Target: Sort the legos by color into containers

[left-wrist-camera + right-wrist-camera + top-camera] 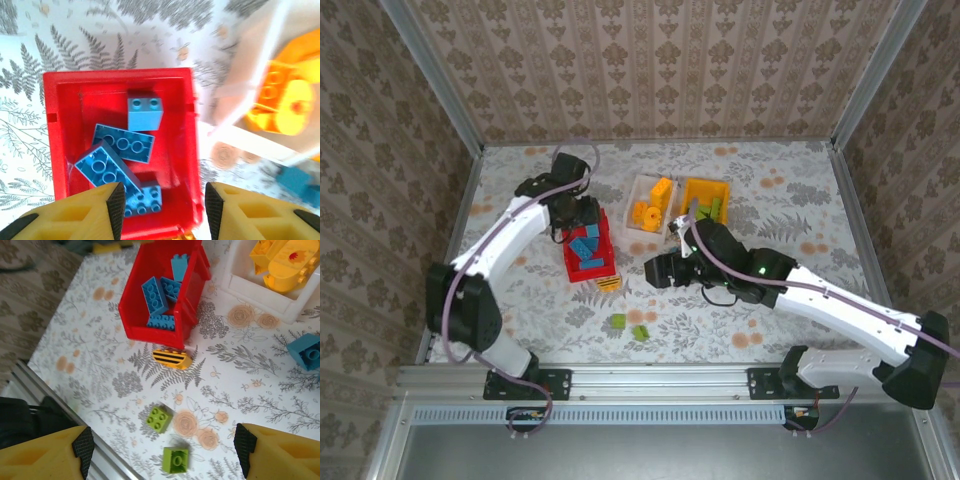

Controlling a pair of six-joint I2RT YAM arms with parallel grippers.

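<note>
- Left gripper: jaws partly spread, nothing between them. Directly beneath it sits the red bin, which holds the blue bricks.
- Its right finger hangs about over the bin's right wall. A straight descent could strike that wall and shove the bin.
- Right gripper: jaws wide and empty. Two green bricks lie below it, between the jaws and close together.
- If you close without centring on one brick, you could trap both or flick one away.
- Further out, a striped yellow piece lies against the red bin. A loose blue brick lies to the right, near the white bin. Both are unsorted.
</note>
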